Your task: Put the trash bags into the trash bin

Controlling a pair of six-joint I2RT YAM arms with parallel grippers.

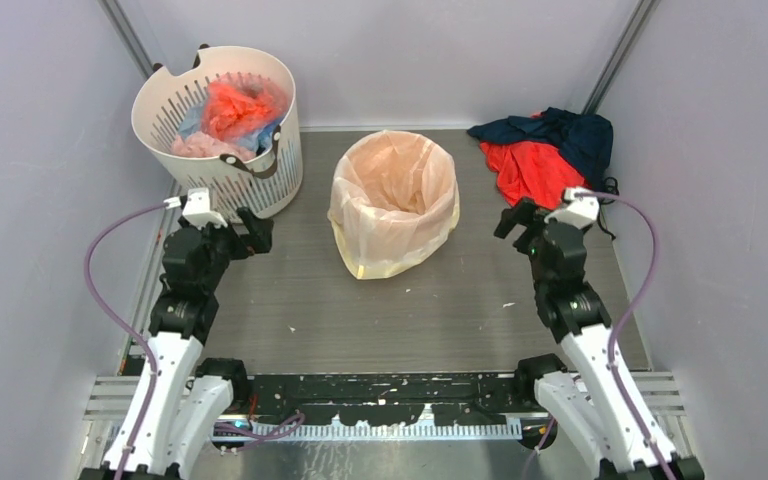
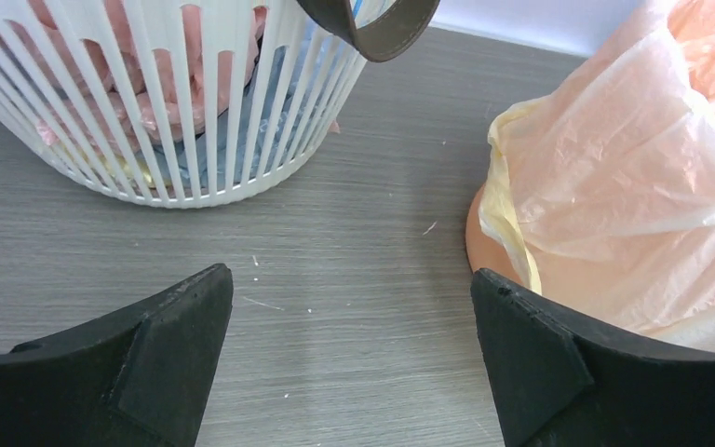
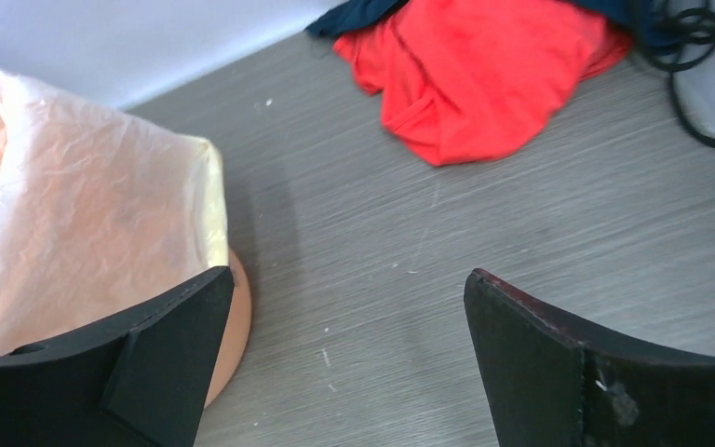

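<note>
Both arms reach forward, flanking the trash bag (image 1: 393, 185) draped over the trash bin (image 2: 482, 244). Left gripper (image 1: 257, 232) and right gripper (image 1: 511, 218) gape wide, empty.

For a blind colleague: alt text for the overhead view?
A pale-yellow trash bag lines the orange bin in the middle, between the open, empty left pincer and right pincer. A white slotted basket of plastic bundles stands back left; a red and navy cloth heap lies back right.
</note>
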